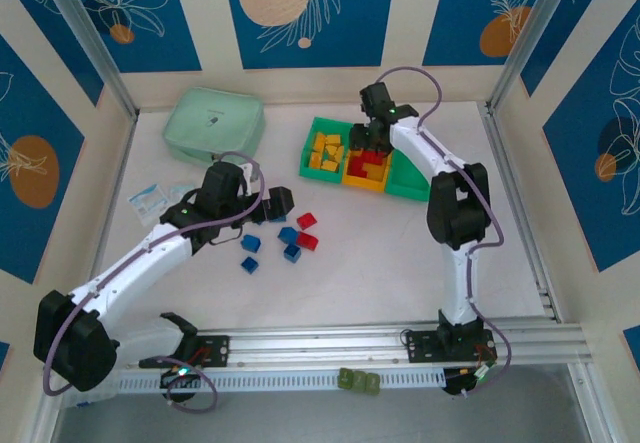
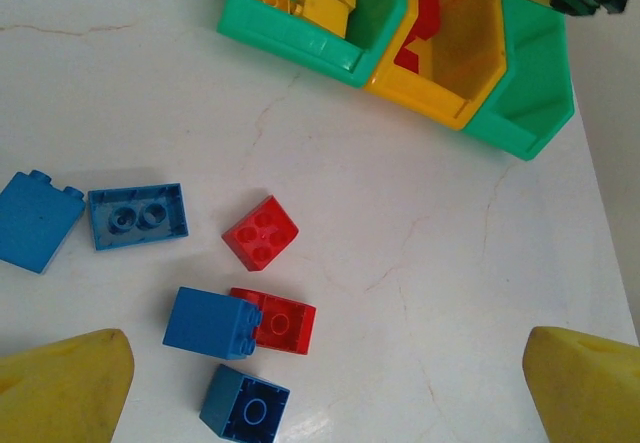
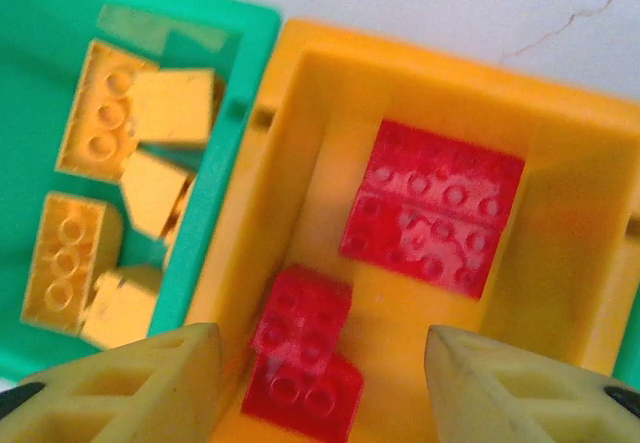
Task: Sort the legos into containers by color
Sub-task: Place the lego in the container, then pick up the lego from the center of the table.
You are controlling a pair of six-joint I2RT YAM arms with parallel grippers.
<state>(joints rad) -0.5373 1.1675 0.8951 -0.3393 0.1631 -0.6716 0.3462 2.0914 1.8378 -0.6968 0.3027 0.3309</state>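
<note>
Mid-table, just near and right of the left gripper (image 1: 281, 202), lie the loose legos (image 2: 260, 233): two red, several blue. Its jaws gape wide, empty, and this arm is nearer. Far off, the right gripper (image 3: 320, 383), open and empty, hovers over the orange bin (image 3: 300, 63) of reds.

A white table (image 1: 400, 263), veined with hairline cracks, is carrying everything; the containers (image 1: 408, 187), three bins joined in a row, are sitting toward its far side, running green, orange-yellow, green; a mint-green case (image 1: 213, 123) is lying to their left near the back wall; small white-and-blue packets (image 1: 152, 203) are resting by the left edge; loose legos (image 2: 260, 233) are lying scattered mid-table, four blue and two red in the left wrist view, one blue brick (image 2: 210, 321) touching a red brick (image 2: 285, 323).
</note>
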